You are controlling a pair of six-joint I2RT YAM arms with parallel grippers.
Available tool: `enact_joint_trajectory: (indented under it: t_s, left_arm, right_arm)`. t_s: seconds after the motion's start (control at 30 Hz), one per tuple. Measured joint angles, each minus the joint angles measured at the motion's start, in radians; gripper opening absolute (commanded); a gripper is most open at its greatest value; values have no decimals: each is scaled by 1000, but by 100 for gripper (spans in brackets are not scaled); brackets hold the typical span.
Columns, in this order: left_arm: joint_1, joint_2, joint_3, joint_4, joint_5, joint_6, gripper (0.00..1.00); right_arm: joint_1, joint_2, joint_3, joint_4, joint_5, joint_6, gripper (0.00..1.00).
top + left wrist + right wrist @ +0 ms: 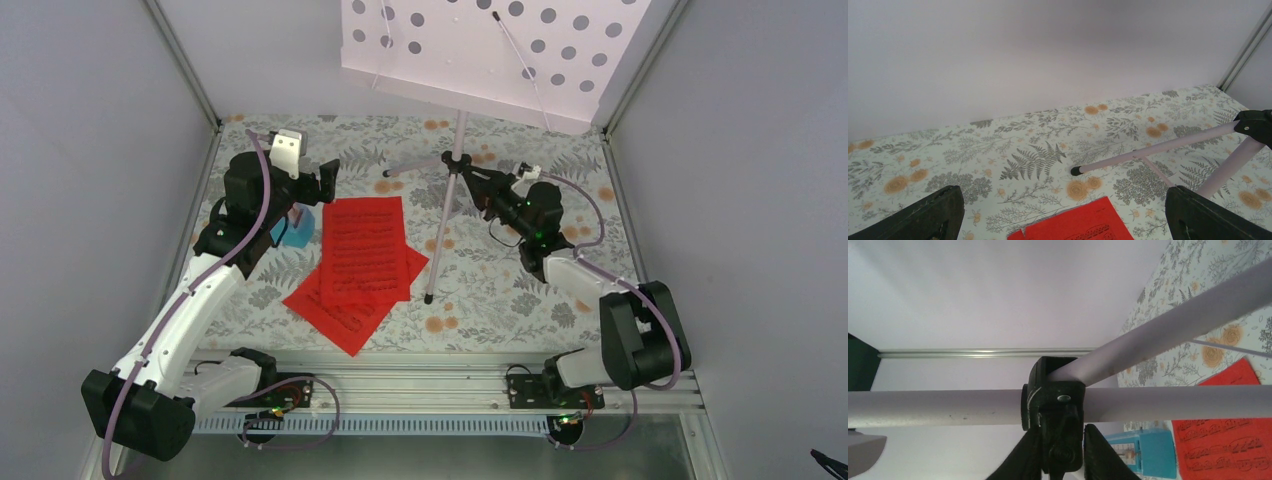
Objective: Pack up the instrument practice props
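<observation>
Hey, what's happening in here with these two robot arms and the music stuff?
The right hand is closed on the black joint of the pale lilac tripod music stand, where its legs meet the pole. The stand is upright on the floral table. The left hand hangs wide open, holding nothing, near the small light-blue wedge-shaped metronome. The bright red sheet-music pages lie loose in the middle. Nothing looks packed yet.

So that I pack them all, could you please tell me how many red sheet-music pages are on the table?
2 distinguishable: one upright page on top, left of the stand's near leg, and one tilted page beneath it, sticking out toward the near edge. More may be hidden underneath.
</observation>
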Motion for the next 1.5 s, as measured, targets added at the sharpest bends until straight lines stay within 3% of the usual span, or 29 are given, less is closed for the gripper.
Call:
enact_joint_trajectory:
  t_s: [0.13,0.27,0.5,0.63,0.77,1.1,1.33,1.5]
  left_arm:
    - [0,0,0,0,0,0,100]
    - [0,0,0,1,1,0,100]
    - [-38,-4,-15,24,20,7,100]
    - [-145,-1,-23,24,8,10,99]
    - [-246,14,-27,45,23,-20,94]
    - [-360,116,-148,252,149,-227,79]
    - [-429,264,-144,347,186,-277,69]
    - [-439,384,-72,316,158,-291,64]
  right_arm:
    - [-10,-23,-32,4,3,-12,46]
    - [-39,-74,-98,14,-9,-52,57]
    - [-127,-333,-176,-134,18,-302,76]
    - [-156,-491,-175,-179,46,-497,77]
    - [-217,-509,-150,-180,0,-644,74]
    - [-266,-154,-20,80,-337,-764,62]
    - [-231,-48,111,187,-414,-853,58]
    - [-195,16,194,208,-430,-911,56]
